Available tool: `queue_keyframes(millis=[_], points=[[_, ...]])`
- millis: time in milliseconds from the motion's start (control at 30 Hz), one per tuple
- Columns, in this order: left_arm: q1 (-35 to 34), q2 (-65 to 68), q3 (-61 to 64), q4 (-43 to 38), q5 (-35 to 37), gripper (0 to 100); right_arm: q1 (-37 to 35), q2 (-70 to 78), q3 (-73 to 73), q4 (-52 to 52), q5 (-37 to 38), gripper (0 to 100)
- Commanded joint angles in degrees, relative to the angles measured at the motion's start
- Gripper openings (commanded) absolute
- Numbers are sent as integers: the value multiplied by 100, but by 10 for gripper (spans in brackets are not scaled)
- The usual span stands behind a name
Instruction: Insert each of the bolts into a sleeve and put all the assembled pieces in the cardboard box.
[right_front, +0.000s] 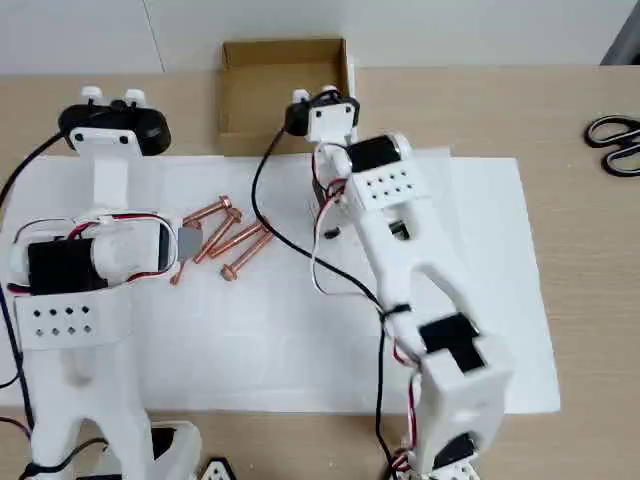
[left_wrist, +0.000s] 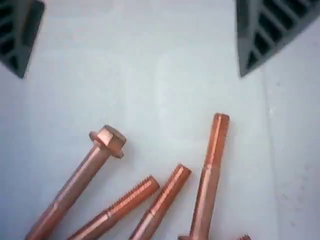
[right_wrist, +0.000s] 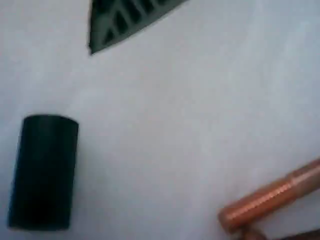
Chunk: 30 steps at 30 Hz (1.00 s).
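Left pincer (left_wrist: 131, 75): spread wide, nothing between its tips. It hangs low over the white sheet (right_front: 250, 340), just beside the copper bolts (right_front: 238, 240). You will find the bolts loose in a fanned cluster on the sheet, between your two arms. In the left wrist view you can count four bare shanks close together, one with its flanged hex head (left_wrist: 107, 140) turned toward the pincer. Right pincer (right_wrist: 130, 17): low over the sheet; you cannot tell whether it is spread or pressed together. Under it a black sleeve (right_wrist: 44, 172) lies on the sheet. A bolt end (right_wrist: 270, 200) lies near the sleeve but not touching it. The cardboard box (right_front: 283, 48) stands open on the tabletop (right_front: 580, 300), just past the sheet's far edge and close to your right arm's far end. Scissors (right_front: 615, 140) lie well apart, at the tabletop's right side.
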Motion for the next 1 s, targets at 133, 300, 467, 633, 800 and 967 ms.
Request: queue_keyframes(millis=[133,300,467,633,800,967], points=[[-18,0,13,-149,62,260,-66,1305,-1697,233,-35,231],[-18,0,154,-158,62,260,-198,1560,-1978,259,-35,218],[-18,0,180,-158,62,259,-259,1604,-1987,154,-35,218],[-18,0,180,-158,62,259,-233,1824,-1987,-110,-26,217],[-18,0,180,-149,62,259,-233,2132,-1987,-251,-26,216],[-18,0,180,-141,62,259,-233,2396,-1987,-435,-26,215]])
